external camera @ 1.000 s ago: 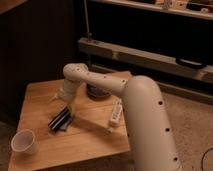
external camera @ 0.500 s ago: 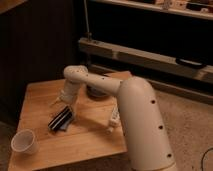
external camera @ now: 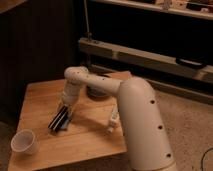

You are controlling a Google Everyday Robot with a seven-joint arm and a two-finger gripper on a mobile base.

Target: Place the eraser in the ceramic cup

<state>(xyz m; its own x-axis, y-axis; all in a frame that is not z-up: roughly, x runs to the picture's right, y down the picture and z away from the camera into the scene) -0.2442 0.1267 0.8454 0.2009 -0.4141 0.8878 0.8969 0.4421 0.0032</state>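
- Wooden table (external camera: 37, 97) stands before dark shelving.
- A white arm (external camera: 142, 117) reaches over it, and the gripper (external camera: 65, 109) sits low at the far end of the eraser (external camera: 58, 122).
- The gripper is apart, not clamped.
- The eraser lies flat on the table.
- The ceramic cup (external camera: 25, 142) stands upright at the near corner, well apart from it.
- A white bar (external camera: 113, 120) lies beside the arm.

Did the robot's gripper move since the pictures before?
Yes. The gripper came down a little toward the wooden table. It is now right at the upper end of the eraser, which has turned a little.
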